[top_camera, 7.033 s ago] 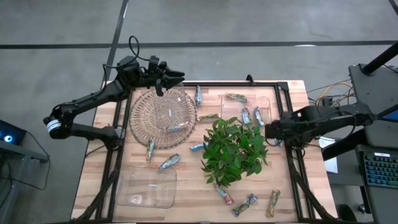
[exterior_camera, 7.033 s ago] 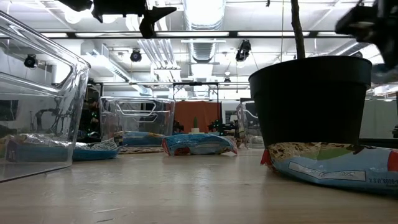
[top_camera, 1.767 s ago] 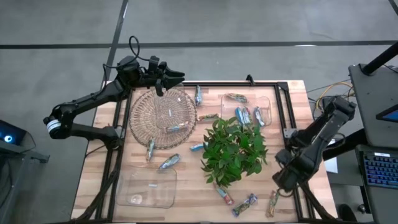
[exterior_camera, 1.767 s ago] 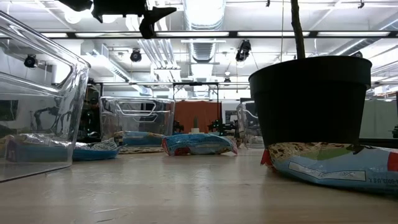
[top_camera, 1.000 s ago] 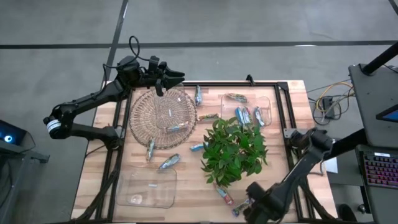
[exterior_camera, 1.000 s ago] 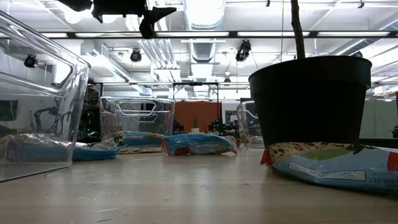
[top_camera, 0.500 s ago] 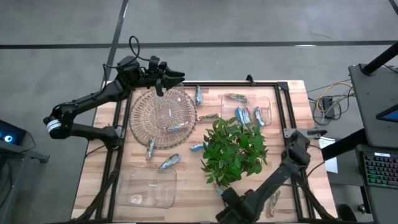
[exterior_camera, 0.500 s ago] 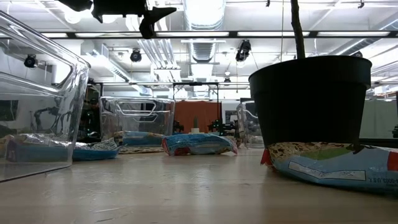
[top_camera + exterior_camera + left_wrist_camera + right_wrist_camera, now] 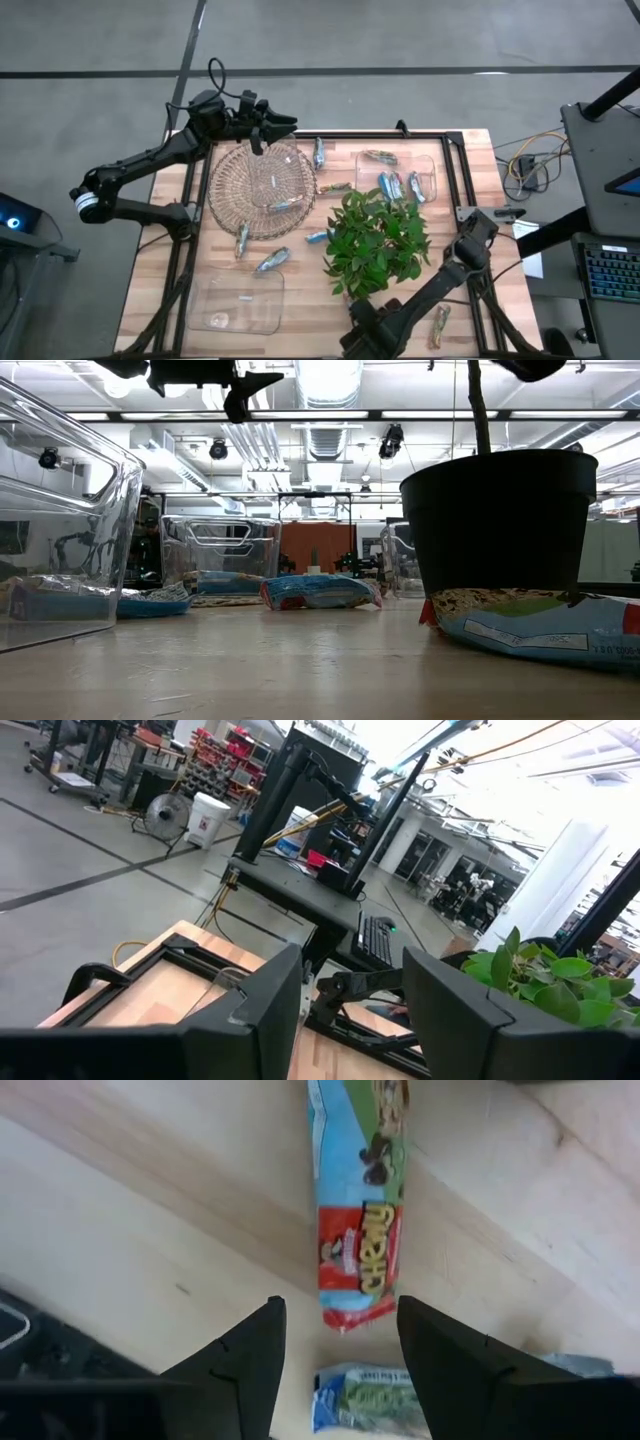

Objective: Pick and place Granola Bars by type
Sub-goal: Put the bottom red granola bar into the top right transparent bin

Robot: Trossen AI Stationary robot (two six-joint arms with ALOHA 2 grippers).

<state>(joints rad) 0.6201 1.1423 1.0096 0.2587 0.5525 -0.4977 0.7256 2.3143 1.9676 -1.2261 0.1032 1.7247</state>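
Left claw (image 9: 285, 122) parted at the far edge; right claw (image 9: 337, 1342) parted, low, near edge.

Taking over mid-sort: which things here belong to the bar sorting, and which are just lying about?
Job:
- granola bars, one under the right pincer
- wicker basket
- near clear bin
- two far clear bins
- left pincer, waiting above the basket

Lying about:
- potted plant
- keyboard

granola bars (image 9: 287, 204): roughly 12, some hidden | plant (image 9: 376, 244): 1 | basket (image 9: 231, 190): 1 | clear bins (image 9: 265, 312): 3
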